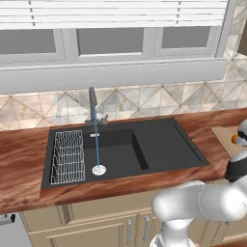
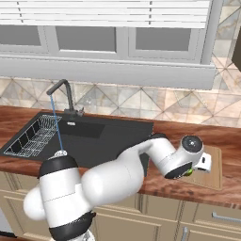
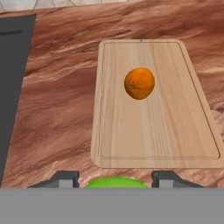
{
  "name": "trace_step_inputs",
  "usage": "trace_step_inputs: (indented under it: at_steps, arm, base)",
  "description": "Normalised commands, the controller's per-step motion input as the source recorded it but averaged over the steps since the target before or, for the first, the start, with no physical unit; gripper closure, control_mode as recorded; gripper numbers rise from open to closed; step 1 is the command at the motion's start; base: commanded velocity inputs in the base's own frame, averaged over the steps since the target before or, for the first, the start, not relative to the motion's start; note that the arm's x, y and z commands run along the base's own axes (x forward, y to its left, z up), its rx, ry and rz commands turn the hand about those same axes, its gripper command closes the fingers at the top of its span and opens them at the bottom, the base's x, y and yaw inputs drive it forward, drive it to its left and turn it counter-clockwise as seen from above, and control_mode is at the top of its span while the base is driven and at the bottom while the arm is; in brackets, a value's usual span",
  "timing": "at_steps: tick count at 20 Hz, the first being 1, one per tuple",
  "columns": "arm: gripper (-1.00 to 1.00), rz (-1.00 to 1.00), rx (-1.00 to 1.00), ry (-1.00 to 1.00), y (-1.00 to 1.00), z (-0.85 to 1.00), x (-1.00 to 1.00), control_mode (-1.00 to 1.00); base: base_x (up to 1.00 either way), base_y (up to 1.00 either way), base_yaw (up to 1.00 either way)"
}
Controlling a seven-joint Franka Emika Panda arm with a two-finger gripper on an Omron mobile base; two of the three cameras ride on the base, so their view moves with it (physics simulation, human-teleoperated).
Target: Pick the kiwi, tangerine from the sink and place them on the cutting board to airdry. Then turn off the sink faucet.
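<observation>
One reddish wood counter (image 3: 61, 87) under tiled backsplash holds the black sink (image 1: 159, 144), faucet (image 1: 92, 108) running, and tan cutting board (image 3: 166, 131) with round orange tangerine (image 3: 139, 83) on it; gripper (image 3: 116, 180) clenches lime-green kiwi (image 3: 116, 183) just short of the board.

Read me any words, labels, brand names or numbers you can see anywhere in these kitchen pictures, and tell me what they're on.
None: no readable text on any surface.
cutting board: bare wood grain, no mark.
tangerine: no sticker.
sink faucet and sink: no brand visible.
</observation>
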Motion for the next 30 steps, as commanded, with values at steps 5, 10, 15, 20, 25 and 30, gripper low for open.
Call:
trace_step_inputs:
  at_steps: [5,10,15,20,25,30]
  arm:
    - [1.0,0.03,0.0,0.0,0.0,-0.15,0.09,-1.0]
    - [1.0,0.03,0.0,0.0,0.0,-0.22,0.03,-1.0]
    - [1.0,0.04,0.0,0.0,0.0,-0.19,0.05,-1.0]
    - [1.0,0.03,0.0,0.0,0.0,-0.12,0.1,-1.0]
    - [1.0,0.03,0.0,0.0,0.0,-0.08,0.11,-1.0]
    - [1.0,0.03,0.0,0.0,-0.01,-0.1,0.1,-1.0]
  base:
    - [0.0,0.0,0.0]
    - [0.0,0.0,0.0]
    - [0.0,0.0,0.0]
    - [0.0,0.0,0.0]
    - [0.0,0.0,0.0]
    - [0.0,0.0,0.0]
